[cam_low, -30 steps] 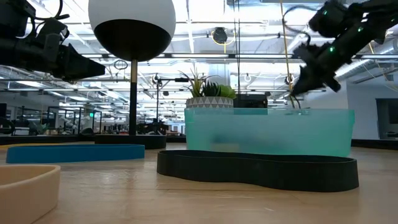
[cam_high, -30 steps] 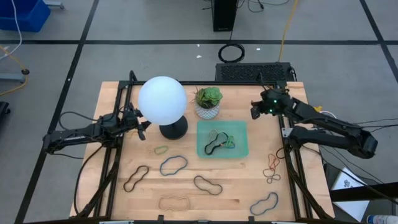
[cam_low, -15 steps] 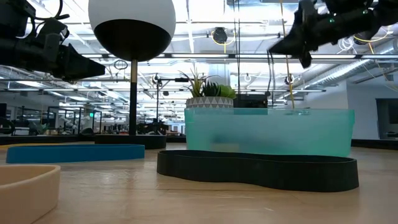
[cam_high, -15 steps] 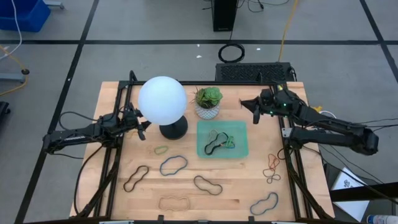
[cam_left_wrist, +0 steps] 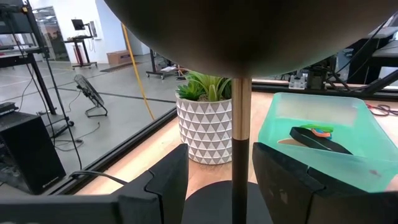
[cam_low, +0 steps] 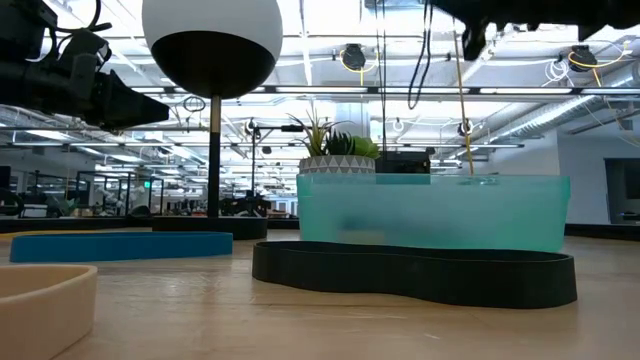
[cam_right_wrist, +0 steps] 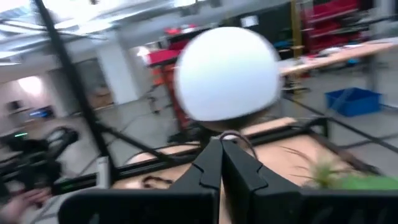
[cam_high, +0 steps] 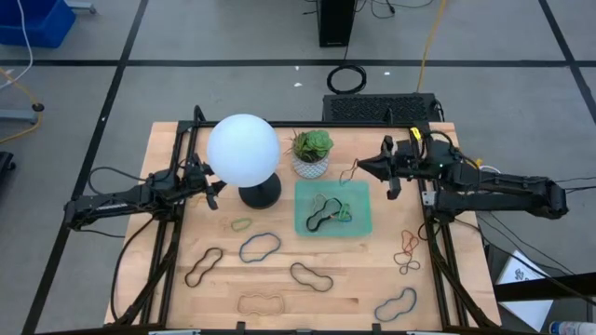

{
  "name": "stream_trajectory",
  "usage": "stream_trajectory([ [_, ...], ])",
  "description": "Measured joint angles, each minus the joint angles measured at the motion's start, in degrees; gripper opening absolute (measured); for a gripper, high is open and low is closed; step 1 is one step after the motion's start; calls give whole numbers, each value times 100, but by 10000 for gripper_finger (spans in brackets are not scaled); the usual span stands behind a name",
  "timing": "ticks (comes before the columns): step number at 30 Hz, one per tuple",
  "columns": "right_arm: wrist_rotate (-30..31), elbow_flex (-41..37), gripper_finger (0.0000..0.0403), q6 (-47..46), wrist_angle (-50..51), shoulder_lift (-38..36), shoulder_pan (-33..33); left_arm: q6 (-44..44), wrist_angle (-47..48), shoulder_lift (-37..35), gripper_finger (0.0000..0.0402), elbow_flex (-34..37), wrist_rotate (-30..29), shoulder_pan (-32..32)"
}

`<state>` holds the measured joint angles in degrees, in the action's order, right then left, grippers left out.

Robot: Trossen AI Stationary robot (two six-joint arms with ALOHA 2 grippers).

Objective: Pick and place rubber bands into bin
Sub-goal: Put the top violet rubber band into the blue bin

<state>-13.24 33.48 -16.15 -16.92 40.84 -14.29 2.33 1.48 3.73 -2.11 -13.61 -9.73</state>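
Setting: an open robotics lab or workshop hall. Wooden table stands on a grey floor marked with dark tape lines. Low view shows exposed ceiling ducts and strip lighting; cables, a floor fan, a blue crate and red shelving around.

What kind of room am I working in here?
Likely an open robotics lab or workshop: a wooden table on a taped concrete floor, exposed ceiling ducts, and rows of workstations behind.
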Motion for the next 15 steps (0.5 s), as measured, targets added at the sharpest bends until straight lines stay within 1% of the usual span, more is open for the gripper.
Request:
stream_trajectory([
  [3, -188, 150, 0, 62, 100, 81, 310, 0, 0, 0, 186, 2, -1, 1],
  [10, -188, 249, 0, 84, 701, 563, 1000, 0, 0, 2, 186, 0, -1, 0],
  [12, -141, 249, 0, 80, 842, 794, 1165, 0, 0, 0, 186, 2, -2, 1],
  [15, 205, 249, 0, 82, 1098, 1182, 1401, 0, 0, 0, 186, 0, -2, 1],
])
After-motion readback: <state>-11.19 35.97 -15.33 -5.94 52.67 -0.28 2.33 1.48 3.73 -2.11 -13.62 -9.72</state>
